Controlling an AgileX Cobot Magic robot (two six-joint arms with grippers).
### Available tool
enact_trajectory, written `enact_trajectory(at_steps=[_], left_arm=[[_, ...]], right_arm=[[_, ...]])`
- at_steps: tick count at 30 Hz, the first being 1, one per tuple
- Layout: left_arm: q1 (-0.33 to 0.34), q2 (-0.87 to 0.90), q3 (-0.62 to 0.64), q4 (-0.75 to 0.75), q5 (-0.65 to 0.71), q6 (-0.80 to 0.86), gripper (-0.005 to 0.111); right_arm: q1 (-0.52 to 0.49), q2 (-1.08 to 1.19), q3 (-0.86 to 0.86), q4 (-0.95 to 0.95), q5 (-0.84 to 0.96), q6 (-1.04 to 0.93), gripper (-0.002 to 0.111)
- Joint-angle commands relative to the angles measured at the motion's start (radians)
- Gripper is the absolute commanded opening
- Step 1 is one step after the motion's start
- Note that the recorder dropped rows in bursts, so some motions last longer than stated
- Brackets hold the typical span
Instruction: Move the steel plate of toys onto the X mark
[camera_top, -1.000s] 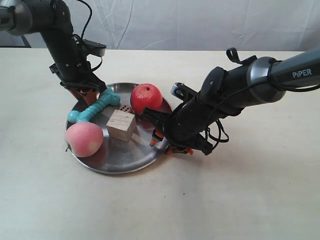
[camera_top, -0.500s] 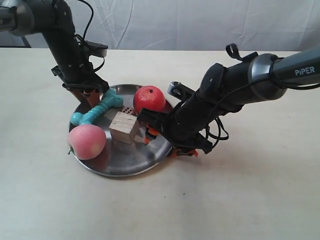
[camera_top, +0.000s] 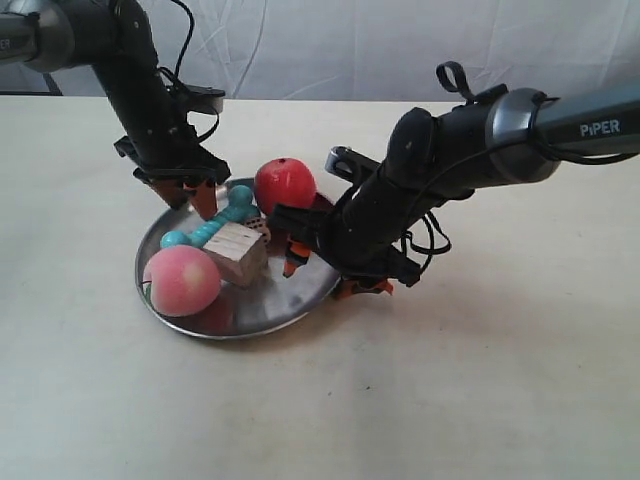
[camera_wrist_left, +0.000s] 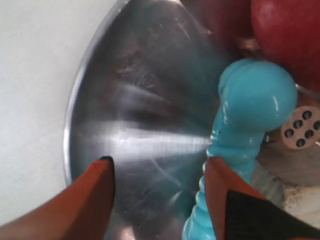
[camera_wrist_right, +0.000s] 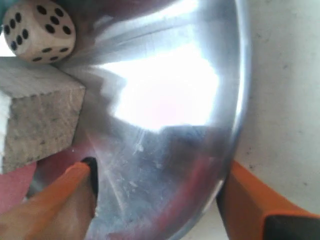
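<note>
The steel plate (camera_top: 272, 297) (camera_wrist_left: 140, 100) (camera_wrist_right: 165, 100) rests tilted on the table, its right side higher. On it lie the teal bone (camera_top: 215, 228) (camera_wrist_left: 250, 100), red apple (camera_top: 285, 185), pink peach (camera_top: 182, 280), wooden cube (camera_top: 237, 252) (camera_wrist_right: 35, 120) and die (camera_top: 258, 226) (camera_wrist_right: 40, 31). My left gripper (camera_top: 187, 195) (camera_wrist_left: 160, 162) is part open inside the dish, at the bone. My right gripper (camera_top: 322, 272) (camera_wrist_right: 161, 167) straddles the right rim, one finger inside the dish and one under it. I cannot make out the X mark.
The pale tabletop (camera_top: 480, 380) stretches in front of and to the right of the plate, with a tiny dark speck (camera_top: 366, 389) on it. A white cloth backdrop (camera_top: 350, 45) hangs behind the table's far edge.
Both arms have hardly moved, and the plate is in about the same place. It tilted down to the left, and the toys slid closer together toward the peach.
</note>
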Motion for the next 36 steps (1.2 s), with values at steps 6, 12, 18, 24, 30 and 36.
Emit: enact_trajectory(at_steps=[6, 12, 18, 24, 30, 36], left_arm=[[-0.004, -0.009, -0.006, 0.020, 0.009, -0.014, 0.053], [0.000, -0.025, -0.006, 0.067, 0.009, -0.046, 0.053], [0.044, -0.096, -0.006, 0.065, 0.009, -0.051, 0.053], [0.080, -0.171, -0.006, 0.062, 0.009, -0.065, 0.052], [0.141, -0.320, 0.012, -0.001, 0.009, -0.068, 0.005], [0.176, -0.609, 0.177, -0.083, -0.062, -0.011, 0.000]], right_arm=[[0.004, -0.007, -0.011, -0.179, 0.079, 0.106, 0.064], [0.004, -0.012, -0.011, -0.218, 0.129, 0.113, 0.064], [0.004, -0.043, -0.011, -0.252, 0.133, 0.130, 0.064], [0.004, -0.112, -0.011, -0.301, 0.155, 0.132, 0.063], [0.004, -0.283, -0.011, -0.539, 0.261, 0.132, 0.004], [0.006, -0.549, 0.026, -0.644, 0.290, 0.135, 0.003]])
